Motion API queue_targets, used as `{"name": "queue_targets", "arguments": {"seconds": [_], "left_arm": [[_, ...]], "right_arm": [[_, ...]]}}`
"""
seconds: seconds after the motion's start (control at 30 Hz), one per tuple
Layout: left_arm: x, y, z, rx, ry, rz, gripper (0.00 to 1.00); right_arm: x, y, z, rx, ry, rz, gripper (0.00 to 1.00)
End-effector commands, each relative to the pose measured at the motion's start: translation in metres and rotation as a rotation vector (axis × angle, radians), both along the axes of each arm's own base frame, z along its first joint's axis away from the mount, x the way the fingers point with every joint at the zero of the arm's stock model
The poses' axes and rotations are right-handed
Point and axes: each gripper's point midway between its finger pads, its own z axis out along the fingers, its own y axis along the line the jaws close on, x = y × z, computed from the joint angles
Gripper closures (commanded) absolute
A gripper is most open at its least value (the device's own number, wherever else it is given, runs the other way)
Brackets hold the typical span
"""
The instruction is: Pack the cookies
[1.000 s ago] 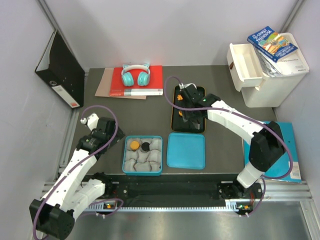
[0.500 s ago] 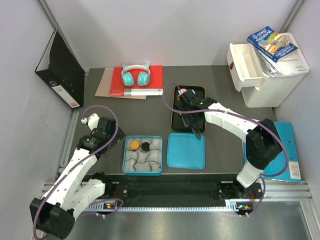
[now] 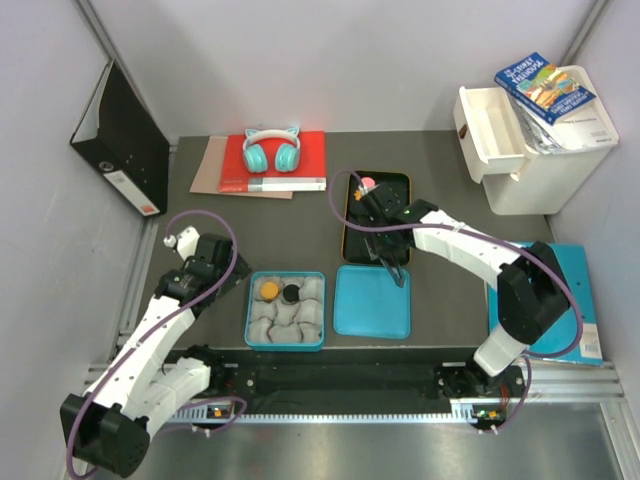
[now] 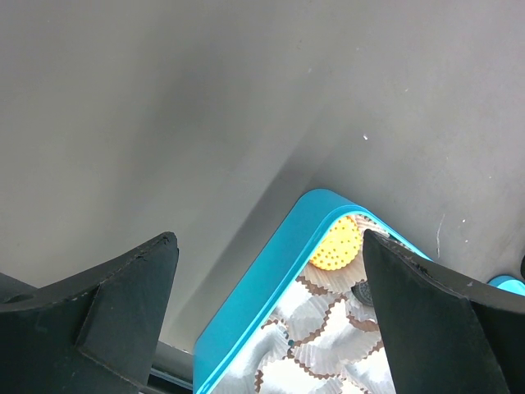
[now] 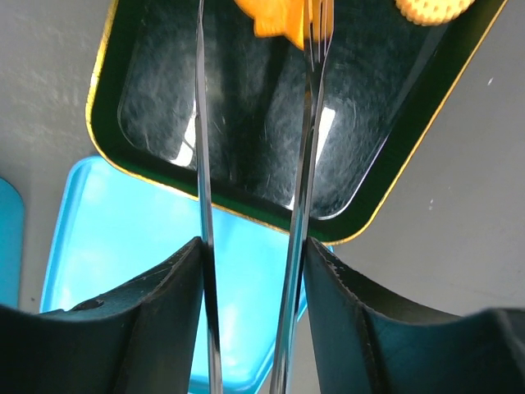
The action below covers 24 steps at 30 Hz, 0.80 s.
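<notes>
My right gripper (image 5: pixel 253 246) is shut on metal tongs (image 5: pixel 308 164) and hangs over the near end of the black tray (image 5: pixel 385 164). In the top view this gripper (image 3: pixel 385 245) is above the tray (image 3: pixel 347 235). An irregular orange cookie (image 5: pixel 279 20) sits at the tongs' tips; I cannot tell if it is pinched. A round orange cookie (image 5: pixel 431 8) lies beside it. A pink cookie (image 3: pixel 367 182) is at the tray's far end. The teal box (image 3: pixel 249 310) of paper cups holds an orange cookie (image 3: pixel 269 290) and a black cookie (image 3: pixel 291 293). My left gripper (image 3: pixel 205 252) is open and empty, left of the box (image 4: pixel 271 271).
The teal lid (image 3: pixel 372 300) lies flat right of the box, in front of the tray. A red book with teal headphones (image 3: pixel 272 152) is at the back. A black binder (image 3: pixel 120 140) leans at the far left. A white drawer unit (image 3: pixel 530 135) stands at the back right.
My right gripper with the tongs has drawn back from the middle of the tray toward its near end, uncovering the pink cookie. The left arm has not moved.
</notes>
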Motion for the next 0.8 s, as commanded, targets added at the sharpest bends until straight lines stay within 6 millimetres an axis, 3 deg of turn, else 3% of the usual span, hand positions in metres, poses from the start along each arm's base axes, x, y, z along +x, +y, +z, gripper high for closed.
{"name": "queue_targets", "arguments": {"seconds": [0.0,0.13,0.37,0.6,0.77], "left_arm": [[0.006,-0.001,0.002,-0.004,-0.03,-0.002,0.02],[0.006,0.0,0.003,-0.004,-0.032,-0.001,0.02],[0.007,-0.001,0.003,-0.005,-0.035,-0.002,0.02],[0.006,-0.001,0.003,-0.009,-0.034,-0.003,0.02],[0.005,-0.001,0.003,-0.01,-0.035,-0.004,0.02]], "right_arm": [[0.0,0.003,0.009,0.044,-0.029,-0.007,0.53],[-0.003,0.001,0.008,0.038,-0.02,-0.008,0.59],[0.001,-0.001,0.026,0.04,-0.061,-0.008,0.64],[-0.002,0.002,0.027,0.047,-0.046,0.009,0.44],[-0.003,-0.002,0.019,0.009,-0.018,0.014,0.44]]}}
